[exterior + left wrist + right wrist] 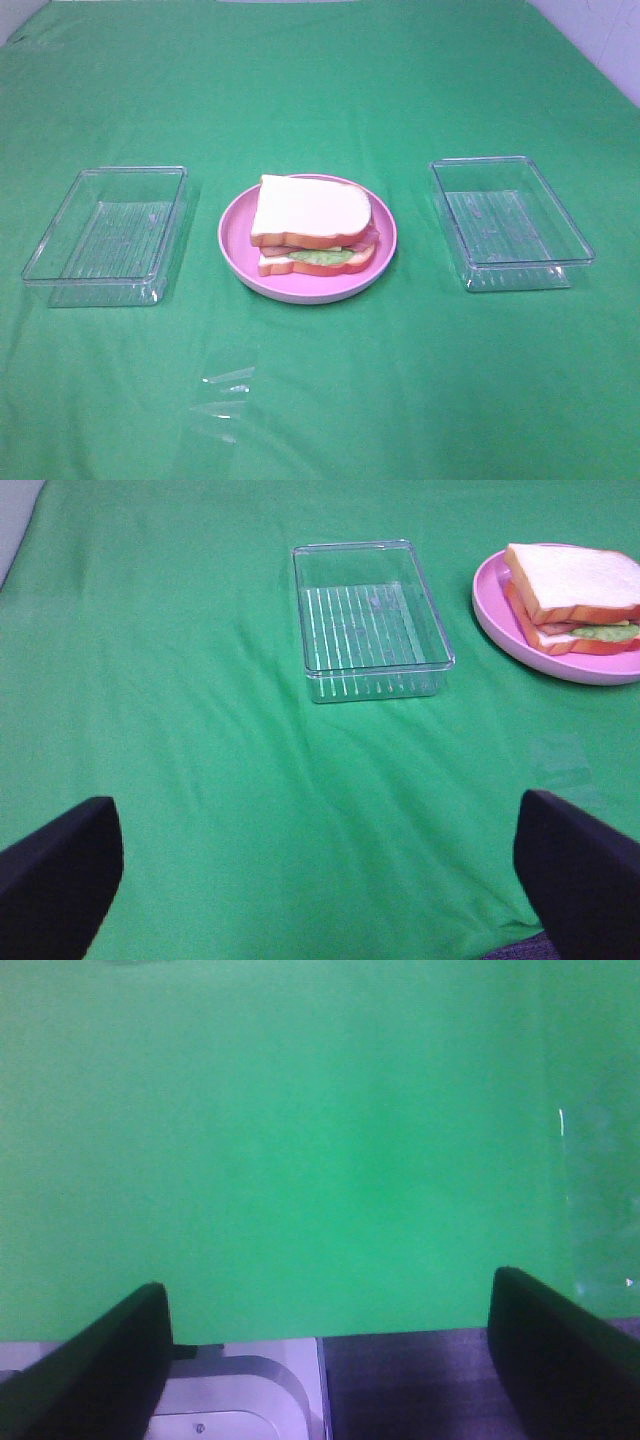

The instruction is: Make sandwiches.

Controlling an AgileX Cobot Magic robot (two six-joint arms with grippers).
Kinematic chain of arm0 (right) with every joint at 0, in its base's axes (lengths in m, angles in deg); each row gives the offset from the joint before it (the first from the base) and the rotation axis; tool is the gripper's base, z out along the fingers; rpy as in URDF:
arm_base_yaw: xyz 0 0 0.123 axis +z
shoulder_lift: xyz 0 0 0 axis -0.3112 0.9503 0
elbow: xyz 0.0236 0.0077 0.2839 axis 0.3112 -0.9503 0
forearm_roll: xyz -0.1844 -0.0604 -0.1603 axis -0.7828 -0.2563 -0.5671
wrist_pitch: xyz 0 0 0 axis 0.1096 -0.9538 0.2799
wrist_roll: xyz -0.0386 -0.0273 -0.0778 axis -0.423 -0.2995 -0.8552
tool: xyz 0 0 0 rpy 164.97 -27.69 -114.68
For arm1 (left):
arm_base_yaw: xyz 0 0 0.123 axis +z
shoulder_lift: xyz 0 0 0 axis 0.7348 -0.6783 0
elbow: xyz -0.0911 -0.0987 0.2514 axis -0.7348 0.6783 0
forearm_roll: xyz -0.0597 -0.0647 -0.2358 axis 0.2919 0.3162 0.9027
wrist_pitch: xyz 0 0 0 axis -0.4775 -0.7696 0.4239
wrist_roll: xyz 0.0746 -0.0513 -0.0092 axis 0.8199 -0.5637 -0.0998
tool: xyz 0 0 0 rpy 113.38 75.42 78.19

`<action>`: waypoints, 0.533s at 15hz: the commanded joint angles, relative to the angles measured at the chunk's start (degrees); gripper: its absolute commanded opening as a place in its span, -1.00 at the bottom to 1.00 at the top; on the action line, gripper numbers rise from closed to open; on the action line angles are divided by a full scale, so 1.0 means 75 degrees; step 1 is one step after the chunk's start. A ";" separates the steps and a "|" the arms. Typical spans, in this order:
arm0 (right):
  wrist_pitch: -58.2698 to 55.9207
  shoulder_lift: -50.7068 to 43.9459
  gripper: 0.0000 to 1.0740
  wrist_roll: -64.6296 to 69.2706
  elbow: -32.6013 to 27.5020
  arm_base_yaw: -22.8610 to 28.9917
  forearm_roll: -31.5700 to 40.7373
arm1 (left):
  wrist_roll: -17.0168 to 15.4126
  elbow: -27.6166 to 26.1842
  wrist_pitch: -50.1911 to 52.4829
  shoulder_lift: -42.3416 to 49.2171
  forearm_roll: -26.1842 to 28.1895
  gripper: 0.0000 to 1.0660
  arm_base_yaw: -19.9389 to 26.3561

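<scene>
A sandwich (pixel 315 228) sits stacked on the round pink plate (pixel 237 245) at the table's middle: white bread slice with orange-brown crust on top, reddish bacon and pale green lettuce (pixel 322 257) showing between it and the bottom slice. It also shows in the left wrist view (pixel 575 595). No arm shows in the exterior high view. My left gripper (pixel 320 870) is open and empty, well short of the left tray. My right gripper (pixel 325 1345) is open and empty over bare green cloth.
A clear plastic tray (pixel 108 235) stands left of the plate, also in the left wrist view (pixel 368 620), and holds nothing. Another clear tray (pixel 510 222) stands right of the plate. A scrap of clear film (pixel 225 395) lies on the green cloth near the front.
</scene>
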State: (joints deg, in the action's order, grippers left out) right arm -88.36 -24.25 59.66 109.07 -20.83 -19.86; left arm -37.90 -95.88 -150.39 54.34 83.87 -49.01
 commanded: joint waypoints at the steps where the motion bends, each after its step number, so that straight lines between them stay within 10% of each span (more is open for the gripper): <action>1: 0.0115 -0.2093 0.55 -0.0023 -0.1016 -0.0008 0.0000 | -0.0031 -0.0008 0.0076 0.0138 0.0015 0.83 0.0000; 8: -0.0015 -0.6417 0.55 0.0031 -0.2391 -0.0008 0.0000 | -0.0031 -0.0008 0.0076 0.0138 0.0015 0.83 0.0000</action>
State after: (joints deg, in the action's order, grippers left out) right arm -88.36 -71.69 59.77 91.48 -20.83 -19.86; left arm -37.90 -95.88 -150.39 54.34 83.87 -49.01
